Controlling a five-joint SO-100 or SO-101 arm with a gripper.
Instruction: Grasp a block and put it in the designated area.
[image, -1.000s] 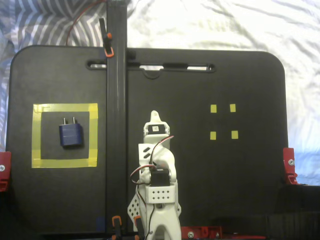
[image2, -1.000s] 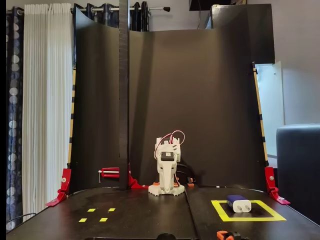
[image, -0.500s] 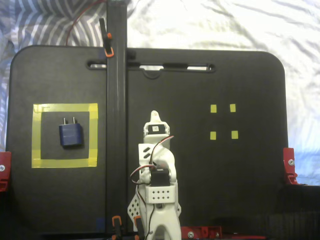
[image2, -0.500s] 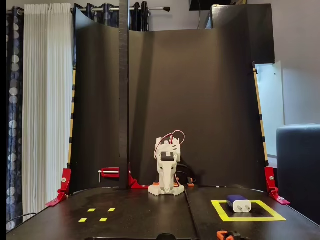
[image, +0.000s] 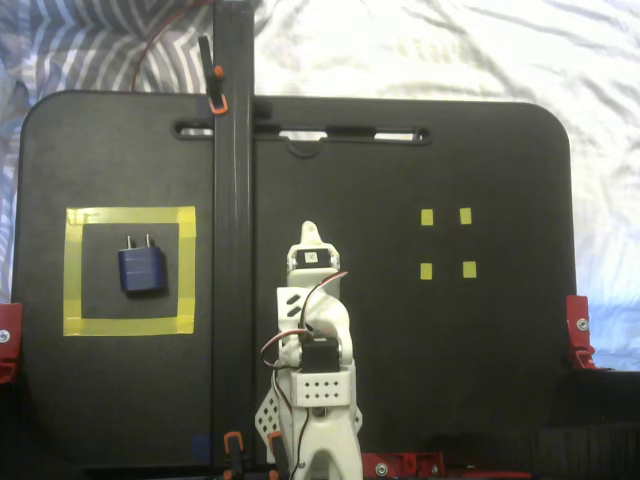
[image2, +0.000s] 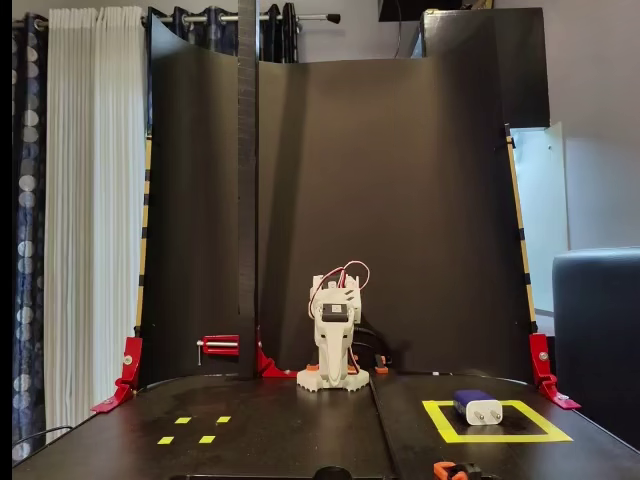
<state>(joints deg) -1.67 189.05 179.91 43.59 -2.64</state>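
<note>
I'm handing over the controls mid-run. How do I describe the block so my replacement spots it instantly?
Find the black board, then the large yellow tape square at its left side in the top-down fixed view. The block lies inside: dark blue, boxy, with two short silvery prongs.

A long black bar lay flat on the desk (image: 400, 400) between the folded arm (image: 315, 340) and the taped square (image: 130, 217). Inside the tape, the block (image: 142, 268) lay with bare surface all round it. Four small yellow squares (image: 447, 243) lay flat, blocking nothing.
</note>
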